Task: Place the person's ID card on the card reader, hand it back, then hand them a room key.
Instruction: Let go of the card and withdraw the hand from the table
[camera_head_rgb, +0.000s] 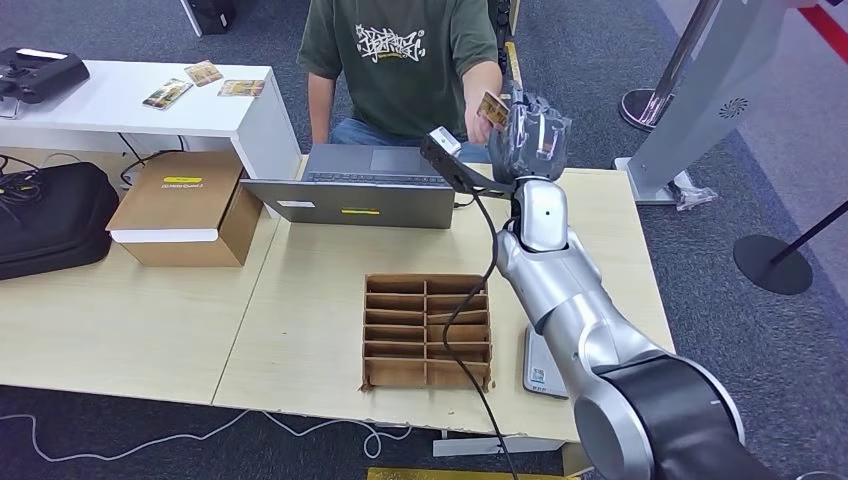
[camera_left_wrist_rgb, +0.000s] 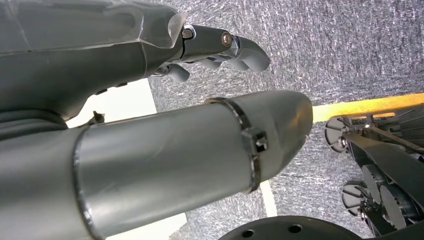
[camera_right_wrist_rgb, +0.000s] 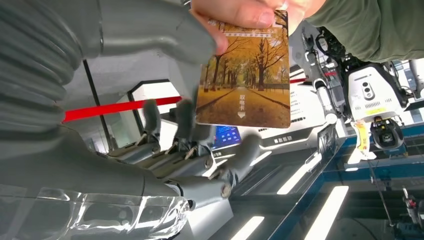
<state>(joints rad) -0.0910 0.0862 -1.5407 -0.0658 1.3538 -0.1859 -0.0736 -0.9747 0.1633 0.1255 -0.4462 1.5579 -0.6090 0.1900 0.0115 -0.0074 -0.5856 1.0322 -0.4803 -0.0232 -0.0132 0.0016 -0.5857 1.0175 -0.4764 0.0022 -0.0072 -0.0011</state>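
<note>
Wooden table (camera_head_rgb: 300, 300) w/ laptop (camera_head_rgb: 362, 188), cardboard divider tray (camera_head_rgb: 427, 332) and card reader (camera_head_rgb: 540, 368) at the near edge by the R arm. R hand (camera_head_rgb: 530, 135) is up past the table's far edge, fingers spread around the card (camera_head_rgb: 492, 107), which the person's hand (camera_head_rgb: 480, 115) pinches; can't tell if robot fingers touch it. L hand (camera_left_wrist_rgb: 215, 47) hangs over grey carpet, fingers extended, holding nothing.

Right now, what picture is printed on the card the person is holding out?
An autumn tree-lined path in orange and yellow on the card, clearest in the right wrist view.
</note>
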